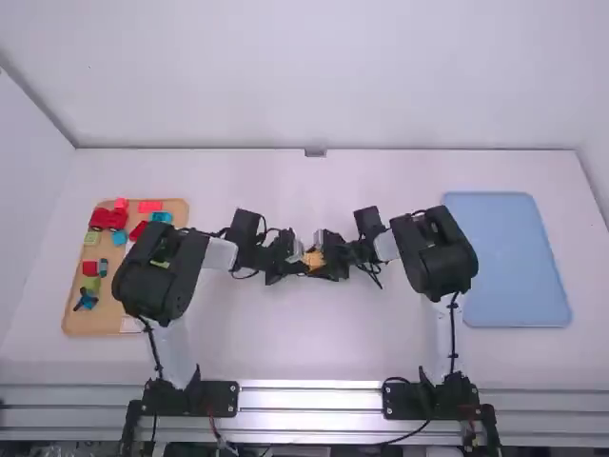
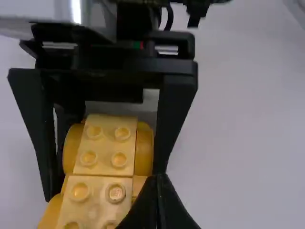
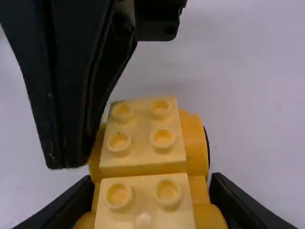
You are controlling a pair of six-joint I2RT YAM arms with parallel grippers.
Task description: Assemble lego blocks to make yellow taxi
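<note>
At the middle of the table in the high view, my left gripper (image 1: 291, 258) and my right gripper (image 1: 329, 257) meet around a small yellow block assembly (image 1: 313, 260). In the left wrist view, my left gripper (image 2: 160, 178) is shut with nothing between its fingers, its tips against or just beside the studded yellow assembly (image 2: 105, 151). The right arm's black fingers straddle that assembly there. My right gripper (image 3: 151, 183) is shut on the sides of the yellow assembly (image 3: 143, 148) in the right wrist view, and the left gripper's dark fingers point down beside its far end.
A tan tray (image 1: 86, 322) at the left holds several red, blue and green blocks and a small figure, partly behind the left arm. A blue tray (image 1: 507, 259) lies at the right, beside the right arm. White tabletop (image 1: 304, 333) stretches in front of both grippers.
</note>
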